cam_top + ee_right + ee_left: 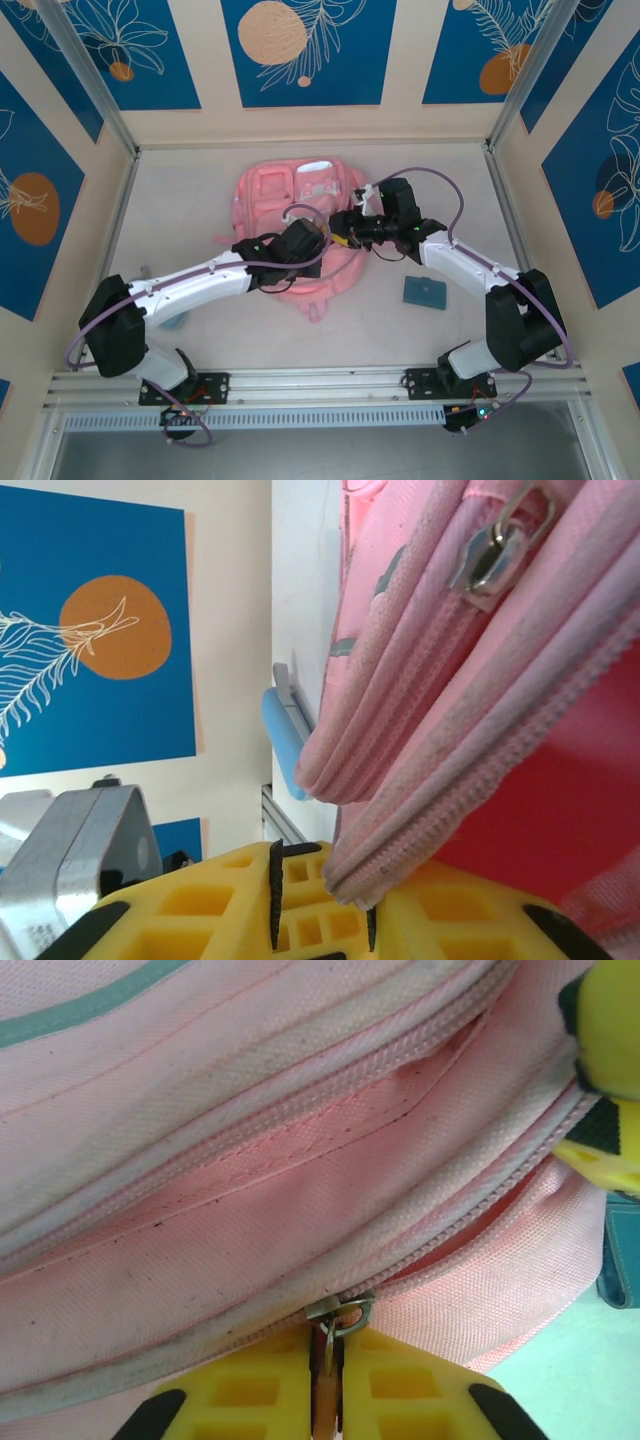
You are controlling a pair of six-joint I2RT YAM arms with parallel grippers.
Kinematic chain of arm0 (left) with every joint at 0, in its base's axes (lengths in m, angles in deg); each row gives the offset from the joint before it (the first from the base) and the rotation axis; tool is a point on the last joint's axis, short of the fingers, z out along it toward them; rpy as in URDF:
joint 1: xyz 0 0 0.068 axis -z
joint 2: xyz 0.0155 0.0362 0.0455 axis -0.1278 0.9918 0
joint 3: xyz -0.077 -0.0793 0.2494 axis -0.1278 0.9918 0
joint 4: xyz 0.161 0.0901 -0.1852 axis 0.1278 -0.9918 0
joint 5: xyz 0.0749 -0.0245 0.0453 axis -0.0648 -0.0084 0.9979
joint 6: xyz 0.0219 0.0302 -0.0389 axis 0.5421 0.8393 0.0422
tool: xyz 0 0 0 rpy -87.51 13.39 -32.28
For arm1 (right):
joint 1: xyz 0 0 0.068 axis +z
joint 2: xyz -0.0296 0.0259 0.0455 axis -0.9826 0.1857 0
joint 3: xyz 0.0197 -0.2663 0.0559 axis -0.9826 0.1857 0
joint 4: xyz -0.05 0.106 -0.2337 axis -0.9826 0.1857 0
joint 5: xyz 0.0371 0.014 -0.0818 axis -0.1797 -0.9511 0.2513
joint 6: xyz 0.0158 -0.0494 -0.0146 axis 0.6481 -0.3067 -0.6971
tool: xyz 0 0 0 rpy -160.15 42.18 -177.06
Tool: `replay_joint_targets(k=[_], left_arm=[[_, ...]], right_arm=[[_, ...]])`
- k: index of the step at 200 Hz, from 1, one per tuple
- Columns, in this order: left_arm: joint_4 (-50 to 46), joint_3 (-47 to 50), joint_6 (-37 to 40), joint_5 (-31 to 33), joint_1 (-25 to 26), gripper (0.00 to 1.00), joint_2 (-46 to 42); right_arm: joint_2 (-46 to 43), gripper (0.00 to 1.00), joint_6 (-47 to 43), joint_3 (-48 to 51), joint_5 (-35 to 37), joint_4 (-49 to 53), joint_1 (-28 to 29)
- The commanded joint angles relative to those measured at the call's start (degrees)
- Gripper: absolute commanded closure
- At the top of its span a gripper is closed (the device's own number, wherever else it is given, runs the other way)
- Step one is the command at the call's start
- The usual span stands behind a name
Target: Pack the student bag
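The pink student bag (pixel 285 200) lies flat in the middle of the table, front pockets up. My left gripper (pixel 318 236) is at its near right side, and in the left wrist view this gripper (pixel 329 1380) is shut on the metal zipper pull (pixel 340 1315) of the main zipper. My right gripper (pixel 347 230) faces it from the right. In the right wrist view that gripper (pixel 372 920) is still part open around the bag's white zipper edge (pixel 420 850), with the red inside (pixel 560 810) showing. A second zipper slider (pixel 495 555) hangs higher up.
A small teal case (pixel 425 292) lies on the table right of the bag, and its edge shows as the teal case (pixel 622 1260) in the left wrist view. A light blue object (pixel 175 320) lies by the left arm. Walls close the table on three sides.
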State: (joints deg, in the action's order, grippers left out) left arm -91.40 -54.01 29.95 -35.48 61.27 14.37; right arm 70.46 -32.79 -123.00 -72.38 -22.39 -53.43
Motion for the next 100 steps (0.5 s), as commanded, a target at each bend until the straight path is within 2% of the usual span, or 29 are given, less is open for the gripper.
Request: replay_joint_targets(k=[1, 13, 46, 100], left_arm=[[-2.8, 0.0, 1.2, 3.3, 0.5, 0.96, -1.3], [-2.9, 0.9, 2.2, 3.8, 0.4, 1.00, -2.0], [-4.0, 3.1, 3.5, 6.7, 0.2, 1.00, -3.9], [-4.3, 8.0, 5.9, 7.7, -2.5, 1.00, -6.2]], right_arm=[[-3.1, 0.74, -2.7, -0.9, 3.0, 0.5, -0.3], [-3.3, 0.77, -3.2, -0.7, 4.6, 1.7, -0.6], [-3.5, 0.88, -2.5, 0.2, 6.7, 2.3, -2.0], [-4.6, 0.91, -2.0, 3.3, 8.5, 1.0, -6.7]])
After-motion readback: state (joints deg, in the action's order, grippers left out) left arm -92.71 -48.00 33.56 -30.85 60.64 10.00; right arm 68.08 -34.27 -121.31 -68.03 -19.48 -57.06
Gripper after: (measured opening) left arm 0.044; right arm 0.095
